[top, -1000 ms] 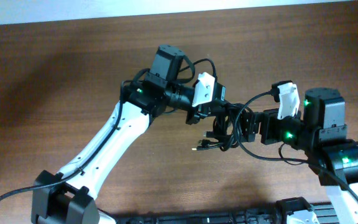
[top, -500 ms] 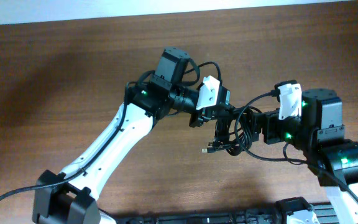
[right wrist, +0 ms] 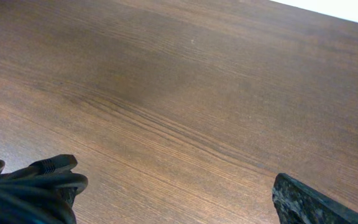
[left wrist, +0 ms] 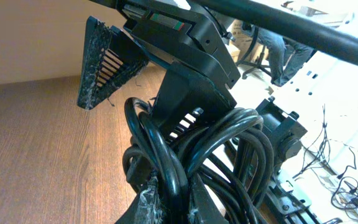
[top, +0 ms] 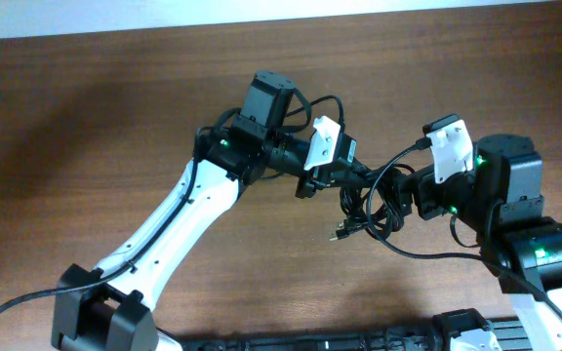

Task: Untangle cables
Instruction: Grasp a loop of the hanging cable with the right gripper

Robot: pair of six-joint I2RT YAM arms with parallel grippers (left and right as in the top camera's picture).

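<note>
The cables [top: 371, 216] are a bundle of black loops hanging above the table between my two grippers. One plug end [top: 340, 234] sticks out at the lower left. My left gripper [top: 347, 183] is shut on several strands, which shows close up in the left wrist view [left wrist: 173, 199], with the cable loops [left wrist: 229, 130] bulging above the jaws. My right gripper [top: 398, 195] is open, its fingers wide apart in the right wrist view [right wrist: 169, 186]. Cable strands [right wrist: 36, 183] lie against its left finger. In the left wrist view, one right finger [left wrist: 188, 118] reaches into the loops.
The brown wooden table [top: 115, 127] runs under both arms. A thicker black wire [top: 413, 249] loops from the right arm below the bundle. The left arm's white link [top: 179, 219] crosses the table's lower left. A black base [top: 359, 341] lies along the front edge.
The bundle and the right gripper have shifted to the right. The hanging plug end has moved right with them. The left gripper keeps its hold.
</note>
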